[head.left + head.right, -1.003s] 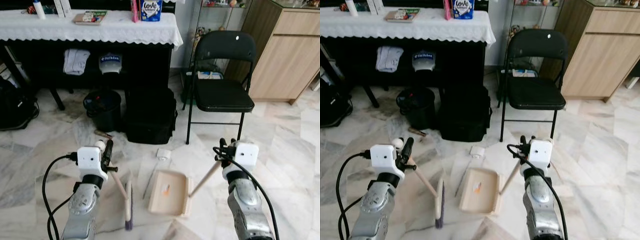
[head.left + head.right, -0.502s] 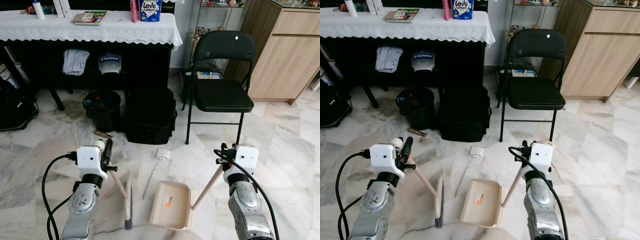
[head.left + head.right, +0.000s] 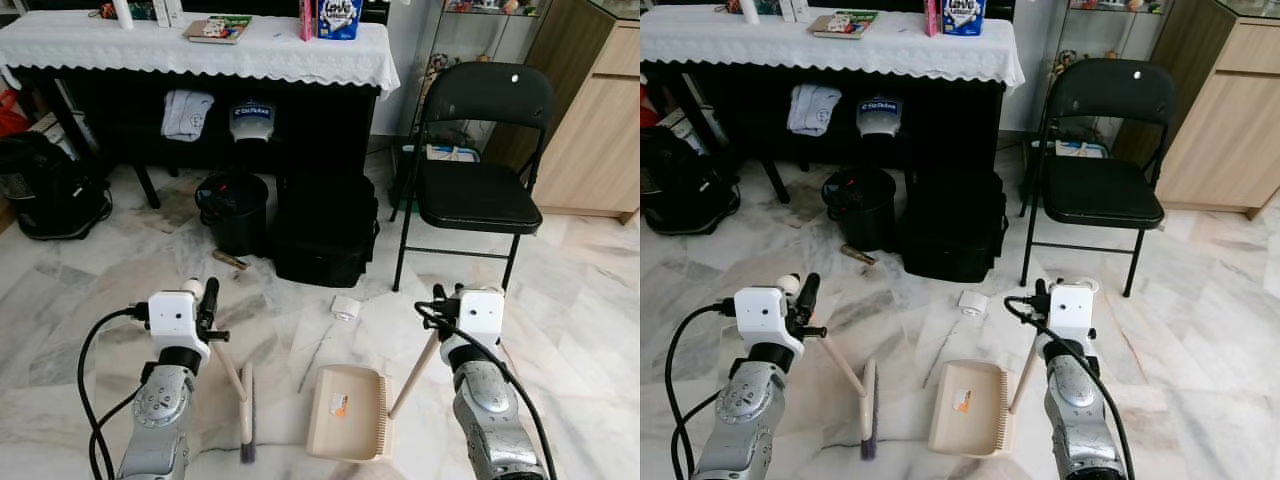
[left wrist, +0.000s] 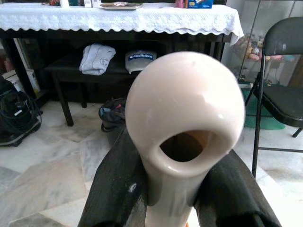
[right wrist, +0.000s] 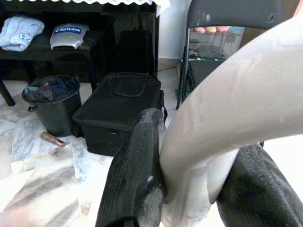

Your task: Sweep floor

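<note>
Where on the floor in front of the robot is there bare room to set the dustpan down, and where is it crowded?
Bare marble floor lies right of the black folding chair, and more left of the black bin. It is crowded around the black case, the small white roll and the brown stick. The beige dustpan and brush take the near centre.

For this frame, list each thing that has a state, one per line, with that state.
Left tool: shut on the broom handle.
Right tool: shut on the dustpan handle.
Broom: head down on the floor, handle slanted.
Dustpan: flat on the floor, holding a small orange scrap.
Folding chair: unfolded, upright.
Black bin: upright, uncovered, with contents inside.
Black case: closed, on the floor.
</note>
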Available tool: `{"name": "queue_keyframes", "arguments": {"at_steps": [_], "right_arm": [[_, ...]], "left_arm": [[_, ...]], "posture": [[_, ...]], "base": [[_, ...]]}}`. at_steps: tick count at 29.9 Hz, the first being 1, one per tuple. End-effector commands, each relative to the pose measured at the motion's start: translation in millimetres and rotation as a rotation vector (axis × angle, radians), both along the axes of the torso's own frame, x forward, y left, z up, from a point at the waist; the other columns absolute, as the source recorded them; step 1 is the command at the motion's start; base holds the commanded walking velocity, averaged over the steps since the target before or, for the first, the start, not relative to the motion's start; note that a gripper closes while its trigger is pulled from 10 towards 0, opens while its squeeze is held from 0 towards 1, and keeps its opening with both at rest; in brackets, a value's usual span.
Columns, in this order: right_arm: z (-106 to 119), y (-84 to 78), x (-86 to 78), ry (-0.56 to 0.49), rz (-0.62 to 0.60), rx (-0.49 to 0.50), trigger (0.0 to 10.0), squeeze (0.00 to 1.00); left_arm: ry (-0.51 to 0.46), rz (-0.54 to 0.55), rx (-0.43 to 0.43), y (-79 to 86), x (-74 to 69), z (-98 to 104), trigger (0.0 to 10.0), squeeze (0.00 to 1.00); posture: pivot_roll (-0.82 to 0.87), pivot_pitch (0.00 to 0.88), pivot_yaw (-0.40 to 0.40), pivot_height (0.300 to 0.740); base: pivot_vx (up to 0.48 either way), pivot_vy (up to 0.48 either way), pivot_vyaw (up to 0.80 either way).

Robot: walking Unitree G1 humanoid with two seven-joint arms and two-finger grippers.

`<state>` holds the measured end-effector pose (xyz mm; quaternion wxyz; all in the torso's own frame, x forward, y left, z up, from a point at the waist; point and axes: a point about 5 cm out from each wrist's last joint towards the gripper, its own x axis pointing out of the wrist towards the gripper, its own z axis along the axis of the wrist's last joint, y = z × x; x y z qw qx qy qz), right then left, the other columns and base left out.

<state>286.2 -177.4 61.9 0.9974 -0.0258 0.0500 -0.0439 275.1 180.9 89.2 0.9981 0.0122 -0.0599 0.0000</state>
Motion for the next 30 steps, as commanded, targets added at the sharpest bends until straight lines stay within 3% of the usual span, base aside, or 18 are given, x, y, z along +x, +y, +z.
{"name": "queue_keyframes", "arguments": {"at_steps": [1,30], "right_arm": [[11.4,-3.1,4.0,-0.053,-0.007,-0.008,10.0,0.0],[15.3,-8.7,9.3,-0.05,-0.041,-0.017,10.0,0.0]], "left_arm": [[-0.031,-0.006,0.007,-0.9,1.4,4.9,10.0,0.0],[-0.031,-0.016,0.012,0.1,5.0,7.0,10.0,0.0]], "posture": [[0.0,0.0,-0.019,0.74],[-0.02,0.0,0.0,0.74]], "base": [[0.0,0.0,0.0],[0.0,0.0,0.0]]}}
